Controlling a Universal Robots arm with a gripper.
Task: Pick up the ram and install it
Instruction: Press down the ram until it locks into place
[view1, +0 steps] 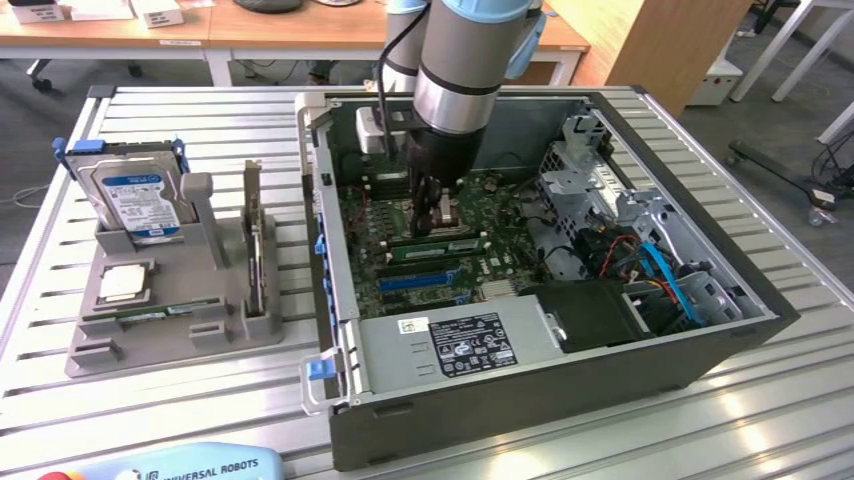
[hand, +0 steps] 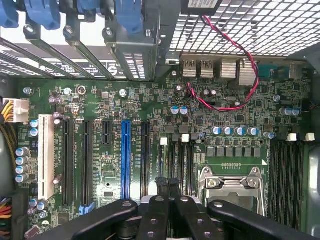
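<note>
The slatted silver metal tabletop (view1: 200, 120) carries everything. The biggest thing on it is the open dark grey computer case (view1: 561, 400), lying on its side with the green motherboard (view1: 400, 200) exposed. The silver and grey robot arm (view1: 461, 70) comes down into the case, and its black hand (view1: 430, 225) hangs low over the board, near the metal processor socket (hand: 235, 182).

In the wrist view, the hand (hand: 167, 184) has its fingertips (hand: 161, 182) pressed together and I can't see anything between them. There's a greenish strip (view1: 434, 243) in the memory slots right under it, but I can't tell whether that's a stick or just the slot.

Off to the exterior view's left sits a grey plastic parts holder (view1: 220, 325), well apart from the case. The silver-blue boxy hard drive (view1: 134, 195) stands upright at its back.

The ram (view1: 144, 315), a long thin green circuit-board stick, lies flat in the holder's front trough, far from the hand. The small square silver processor chip (view1: 120, 283) sits just behind it.
</note>
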